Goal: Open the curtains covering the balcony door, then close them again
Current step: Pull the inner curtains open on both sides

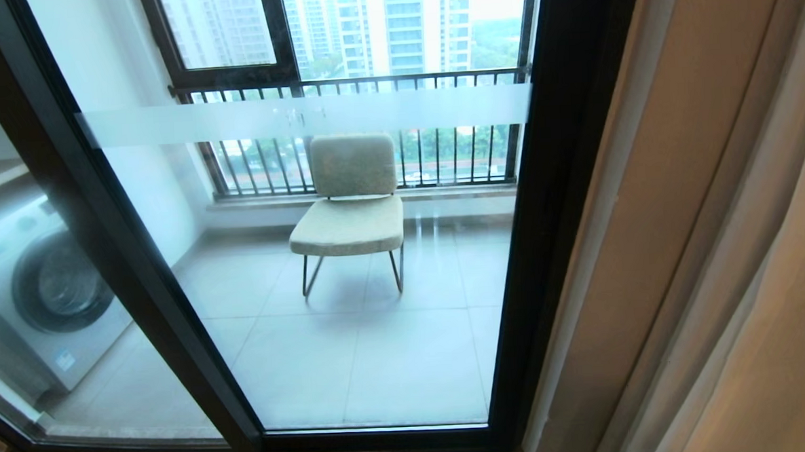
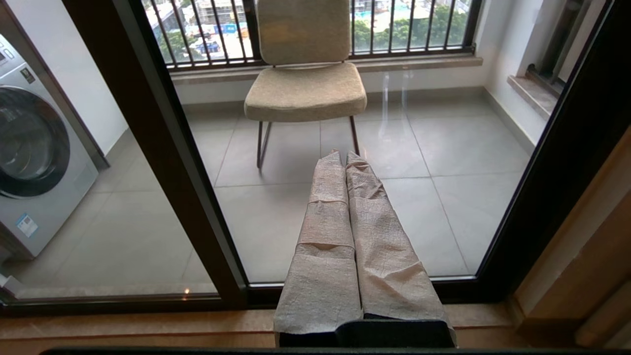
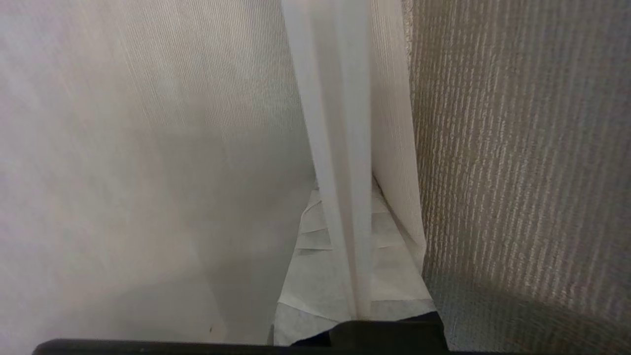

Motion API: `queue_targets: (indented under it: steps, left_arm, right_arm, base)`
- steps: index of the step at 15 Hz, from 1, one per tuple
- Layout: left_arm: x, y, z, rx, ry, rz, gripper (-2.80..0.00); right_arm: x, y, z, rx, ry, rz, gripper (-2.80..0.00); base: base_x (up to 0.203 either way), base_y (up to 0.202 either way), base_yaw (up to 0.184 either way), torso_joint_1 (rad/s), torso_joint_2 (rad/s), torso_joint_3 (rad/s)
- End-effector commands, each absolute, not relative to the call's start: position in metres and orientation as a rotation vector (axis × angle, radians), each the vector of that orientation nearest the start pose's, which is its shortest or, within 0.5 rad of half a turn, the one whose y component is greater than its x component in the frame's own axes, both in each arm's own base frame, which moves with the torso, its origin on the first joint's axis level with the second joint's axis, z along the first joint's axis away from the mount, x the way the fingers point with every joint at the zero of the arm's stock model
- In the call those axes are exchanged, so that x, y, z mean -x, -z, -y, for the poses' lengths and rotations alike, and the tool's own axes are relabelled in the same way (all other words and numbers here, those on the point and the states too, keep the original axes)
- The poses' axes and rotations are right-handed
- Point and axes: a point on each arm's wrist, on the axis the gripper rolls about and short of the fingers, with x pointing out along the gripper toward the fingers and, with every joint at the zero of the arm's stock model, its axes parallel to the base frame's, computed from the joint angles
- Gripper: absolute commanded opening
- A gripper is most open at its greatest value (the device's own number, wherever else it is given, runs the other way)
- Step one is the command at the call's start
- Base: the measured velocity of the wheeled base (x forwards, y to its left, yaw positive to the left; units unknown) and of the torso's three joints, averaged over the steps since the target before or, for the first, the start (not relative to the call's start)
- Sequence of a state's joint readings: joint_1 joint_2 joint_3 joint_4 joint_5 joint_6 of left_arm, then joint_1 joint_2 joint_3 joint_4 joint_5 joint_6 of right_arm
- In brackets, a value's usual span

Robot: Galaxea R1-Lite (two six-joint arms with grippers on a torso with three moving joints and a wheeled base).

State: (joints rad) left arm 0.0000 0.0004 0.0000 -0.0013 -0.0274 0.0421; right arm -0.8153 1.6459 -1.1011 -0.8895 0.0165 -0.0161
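Beige chair [image 1: 350, 204] and washing machine [image 1: 35, 289] on balcony tiles [image 1: 354, 364]

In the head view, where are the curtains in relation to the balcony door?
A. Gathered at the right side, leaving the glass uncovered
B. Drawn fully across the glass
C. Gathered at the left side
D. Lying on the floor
A: the curtains hang bunched to the right of the balcony door, and the chair and washing machine show clearly through the bare glass.

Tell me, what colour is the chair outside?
The chair is light beige with thin dark metal legs, clearest in the left wrist view.
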Motion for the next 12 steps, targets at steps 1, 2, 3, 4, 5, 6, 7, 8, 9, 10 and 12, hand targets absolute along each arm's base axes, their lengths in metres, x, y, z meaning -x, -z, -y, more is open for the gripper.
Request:
queue_targets:
  steps: [1,2,3,4,5,6,7,8,9,10,12]
  left_arm:
    - [0.023,-0.076,0.001,-0.042,0.028,0.003,-2.80]
    - [0.023,-0.076,0.001,-0.042,0.028,0.002,-2.80]
    - [0.023,-0.076,0.001,-0.043,0.028,0.002,-2.80]
    - [0.023,-0.076,0.001,-0.041,0.028,0.004,-2.80]
    - [0.023,-0.076,0.001,-0.041,0.028,0.002,-2.80]
    - [0.023,-0.076,0.001,-0.042,0.028,0.002,-2.80]
    - [0.023,-0.076,0.001,-0.041,0.028,0.002,-2.80]
    - [0.023,-0.076,0.001,-0.041,0.028,0.003,-2.80]
    - [0.023,-0.076,0.001,-0.042,0.028,0.002,-2.80]
    - [0.023,-0.076,0.001,-0.042,0.028,0.002,-2.80]
    - [0.023,-0.076,0.001,-0.042,0.028,0.004,-2.80]
  right_arm:
    - [-0.212,-0.310,0.219,0.175,0.759,0.320,-2.80]
    - [-0.214,-0.312,0.213,0.198,0.734,0.318,-2.80]
    - [-0.217,-0.313,0.206,0.209,0.700,0.320,-2.80]
    - [-0.220,-0.316,0.198,0.213,0.660,0.331,-2.80]
    - [-0.223,-0.320,0.188,0.217,0.611,0.343,-2.80]
    - [-0.226,-0.323,0.178,0.219,0.566,0.354,-2.80]
    - [-0.227,-0.325,0.169,0.220,0.532,0.358,-2.80]
    - [-0.230,-0.327,0.158,0.216,0.492,0.365,-2.80]
    - [-0.233,-0.327,0.147,0.208,0.453,0.367,-2.80]
    - [-0.236,-0.326,0.136,0.199,0.413,0.369,-2.80]
    - [-0.242,-0.326,0.116,0.185,0.319,0.374,-2.80]
  base:
    - [0.000,0.000,0.000,0.000,0.00,0.000]
    - [0.000,0.000,0.000,0.000,0.00,0.000]
    - [0.000,0.000,0.000,0.000,0.00,0.000]
    - [0.000,0.000,0.000,0.000,0.00,0.000]
    - [0.000,0.000,0.000,0.000,0.00,0.000]
    - [0.000,0.000,0.000,0.000,0.00,0.000]
    - [0.000,0.000,0.000,0.000,0.00,0.000]
    - [0.000,0.000,0.000,0.000,0.00,0.000]
    - [0.000,0.000,0.000,0.000,0.00,0.000]
    - [0.000,0.000,0.000,0.000,0.00,0.000]
    - [0.000,0.000,0.000,0.000,0.00,0.000]
